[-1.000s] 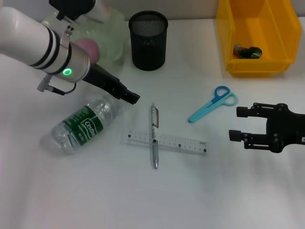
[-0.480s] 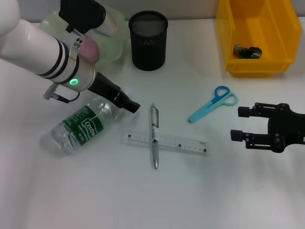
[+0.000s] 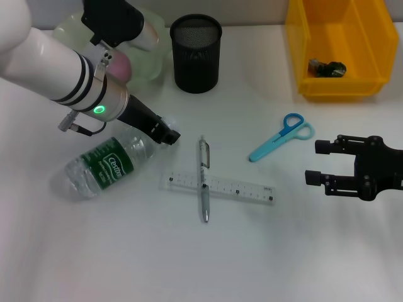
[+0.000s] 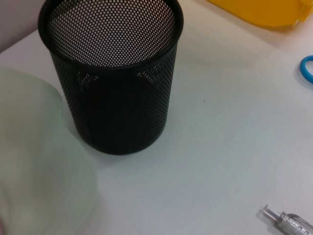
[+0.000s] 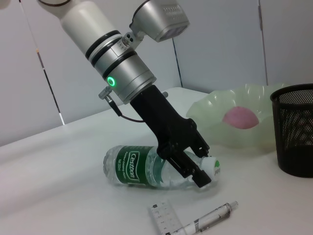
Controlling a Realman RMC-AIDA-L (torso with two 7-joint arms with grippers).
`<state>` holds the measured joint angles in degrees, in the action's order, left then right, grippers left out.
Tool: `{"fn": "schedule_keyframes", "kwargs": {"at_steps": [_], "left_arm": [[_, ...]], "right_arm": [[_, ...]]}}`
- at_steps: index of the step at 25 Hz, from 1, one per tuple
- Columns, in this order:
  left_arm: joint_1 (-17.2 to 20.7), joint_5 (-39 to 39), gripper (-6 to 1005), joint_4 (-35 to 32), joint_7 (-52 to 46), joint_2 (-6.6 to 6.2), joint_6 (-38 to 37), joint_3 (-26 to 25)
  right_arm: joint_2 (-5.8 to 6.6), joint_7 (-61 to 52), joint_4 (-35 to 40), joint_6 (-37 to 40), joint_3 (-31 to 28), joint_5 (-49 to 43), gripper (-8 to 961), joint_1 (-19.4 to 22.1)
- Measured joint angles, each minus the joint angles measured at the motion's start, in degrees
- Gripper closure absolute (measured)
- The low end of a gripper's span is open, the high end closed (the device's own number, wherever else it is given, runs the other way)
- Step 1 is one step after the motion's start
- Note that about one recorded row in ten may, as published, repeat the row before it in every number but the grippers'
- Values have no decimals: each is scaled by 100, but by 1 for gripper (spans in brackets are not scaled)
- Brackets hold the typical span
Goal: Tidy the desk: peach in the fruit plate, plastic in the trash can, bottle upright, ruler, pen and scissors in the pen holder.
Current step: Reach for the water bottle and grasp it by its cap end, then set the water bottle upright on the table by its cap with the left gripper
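In your head view, the left gripper (image 3: 165, 133) sits at the neck of the bottle (image 3: 104, 166), which lies on its side on the table (image 3: 126, 251); its fingers are closing on the neck there. The right gripper (image 3: 322, 162) hovers spread wide near the scissors (image 3: 280, 136). The pen (image 3: 204, 179) lies across the ruler (image 3: 217, 187), the holder (image 3: 196, 53) stands behind them, and the peach (image 3: 119, 64) is in the plate (image 3: 151, 60). Your left wrist view shows the holder (image 4: 112, 73) upright, the plate's edge (image 4: 39, 166) beside it and the pen's clicker end. Your right wrist view shows the left gripper (image 5: 200, 172) closing on the bottle (image 5: 146, 166) by its white cap, with the peach (image 5: 240, 117) in the plate (image 5: 215, 110).
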<state>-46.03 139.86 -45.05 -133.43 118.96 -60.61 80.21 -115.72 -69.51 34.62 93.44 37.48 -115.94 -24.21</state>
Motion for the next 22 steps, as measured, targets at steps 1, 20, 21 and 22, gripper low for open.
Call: {"fn": "schedule_keyframes", "kwargs": {"at_steps": [1,20,21,22], "left_arm": [[0,0,413,0,0,0,0,0],[1486,-2166,558,-1692,1716,-56,-327,-1051],[1486,-2166,558,-1692,1716,-56,-327,-1051],[1522,-2296,558,-1674,1840,-56,-373,-1147]], "right_arm": [[0,0,0,0,0,0,231,0],[7,-18,46,46,21,1,230,-13],[7,-18,46,46,21,1,230,-13],[7,-31,47,50,24,2,230,-22]]}}
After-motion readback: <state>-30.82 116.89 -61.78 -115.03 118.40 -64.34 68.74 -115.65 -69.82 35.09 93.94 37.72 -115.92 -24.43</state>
